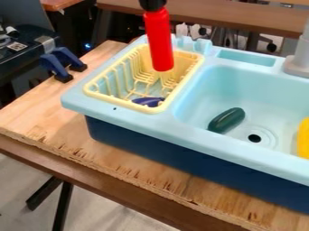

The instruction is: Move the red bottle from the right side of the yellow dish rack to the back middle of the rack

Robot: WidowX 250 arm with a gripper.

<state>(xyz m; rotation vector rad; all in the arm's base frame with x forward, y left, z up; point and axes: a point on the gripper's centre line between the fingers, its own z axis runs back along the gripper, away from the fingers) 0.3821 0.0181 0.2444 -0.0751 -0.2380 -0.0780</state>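
Gripper [152,5], black and cut off by the top edge of the view, is closed on the upper end of a smooth red plastic cylinder [159,40], as far as an onlooker can judge with so little of the gripper in sight. The cylinder hangs nearly upright, its rounded lower end in front of the back part of a pale yellow plastic dish rack [92,93]. In the rack's near corner lies a small dark purple-blue object [148,101], partly behind the bars.

The rack sits at one side of a light blue plastic toy sink [199,131] with a dark blue base. In the basin beside it, a dark green, glossy oval object [227,120] lies at a slant near the round drain with its black hole [255,138]. A bright yellow object [303,139] shows in part at the right edge, below a grey faucet [298,63] at the sink's rear. The sink rests on a rough-edged plywood board [36,115]; two blue-and-black clamps [56,66] stand by the board's far left edge.
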